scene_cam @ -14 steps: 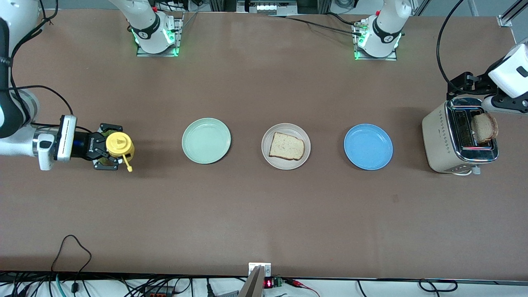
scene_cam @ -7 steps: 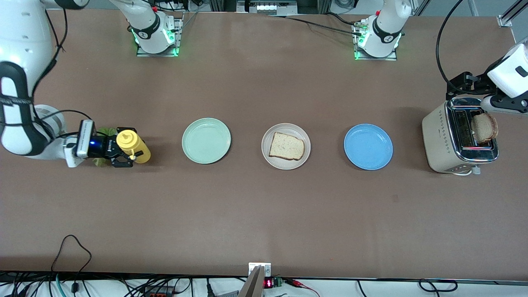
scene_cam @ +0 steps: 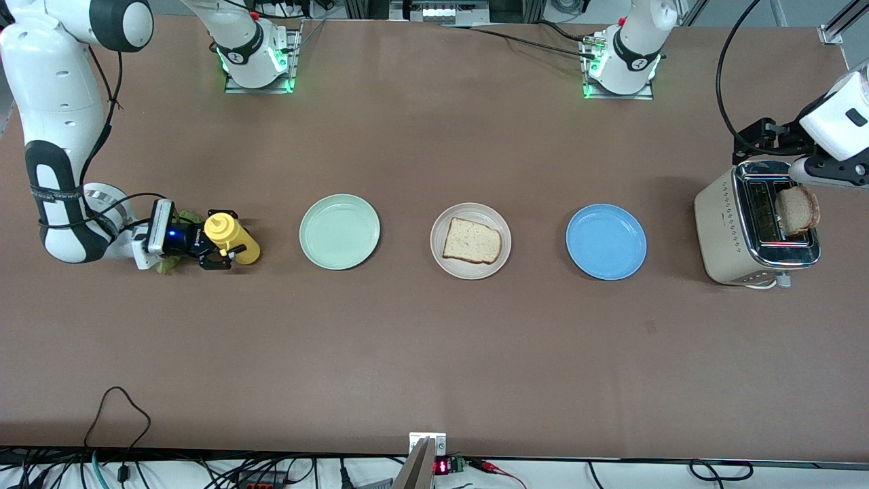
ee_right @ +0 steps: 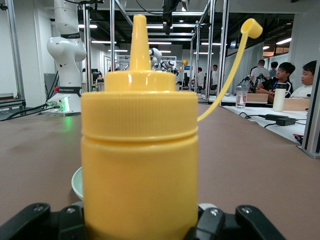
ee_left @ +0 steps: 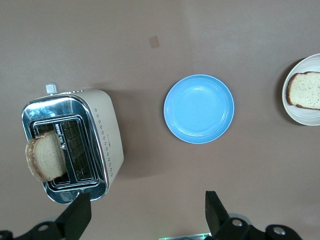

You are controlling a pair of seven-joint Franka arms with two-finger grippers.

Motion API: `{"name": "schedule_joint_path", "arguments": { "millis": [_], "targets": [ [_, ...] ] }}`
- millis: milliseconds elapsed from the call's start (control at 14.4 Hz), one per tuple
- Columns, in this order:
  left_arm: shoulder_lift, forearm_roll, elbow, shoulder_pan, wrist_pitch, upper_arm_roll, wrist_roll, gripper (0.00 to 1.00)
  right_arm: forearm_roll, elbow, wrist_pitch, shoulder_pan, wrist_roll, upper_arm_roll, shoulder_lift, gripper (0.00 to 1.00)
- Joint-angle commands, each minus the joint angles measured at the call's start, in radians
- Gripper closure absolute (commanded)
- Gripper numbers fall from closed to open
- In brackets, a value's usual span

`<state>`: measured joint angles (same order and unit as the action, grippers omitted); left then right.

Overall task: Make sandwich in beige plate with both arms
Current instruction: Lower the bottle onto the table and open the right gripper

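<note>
We see one bread slice [scene_cam: 472,241] on the beige plate [scene_cam: 445,261]; lettuce [scene_cam: 166,266], mustard and second toast [scene_cam: 798,210] remain. The right gripper [scene_cam: 216,246] clamps the yellow mustard bottle [scene_cam: 232,238] near the desk edge at the right arm's end. The left gripper [ee_left: 145,217] hangs spread over the toaster [scene_cam: 736,231] at the left arm's edge.

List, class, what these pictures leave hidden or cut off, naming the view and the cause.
- Lettuce: front view, mostly covered by the right gripper.
- Beige plate: left wrist view, cut by the picture's edge.
- Mint plate: right wrist view, hidden by the yellow bottle.
- Left gripper: front view, covered by its own wrist.
</note>
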<state>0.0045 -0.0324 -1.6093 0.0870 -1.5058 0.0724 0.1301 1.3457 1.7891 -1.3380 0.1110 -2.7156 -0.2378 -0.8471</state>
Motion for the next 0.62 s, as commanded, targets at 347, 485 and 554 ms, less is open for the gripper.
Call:
{"name": "schedule_joint_path", "arguments": {
  "millis": [347,485,554],
  "targets": [
    [0.006,0.013,0.023,-0.004,0.016,0.003,-0.003,0.0,0.032,0.004,0.042,0.029,-0.04,0.017,-0.03,0.31],
    [0.006,0.013,0.023,-0.006,0.016,0.003,-0.003,0.0,0.032,0.0,0.043,0.03,-0.036,0.017,-0.027,0.0],
    [0.006,0.013,0.023,-0.006,0.018,0.003,-0.003,0.0,0.03,-0.004,0.043,0.038,-0.024,0.015,-0.024,0.0]
  ]
}}
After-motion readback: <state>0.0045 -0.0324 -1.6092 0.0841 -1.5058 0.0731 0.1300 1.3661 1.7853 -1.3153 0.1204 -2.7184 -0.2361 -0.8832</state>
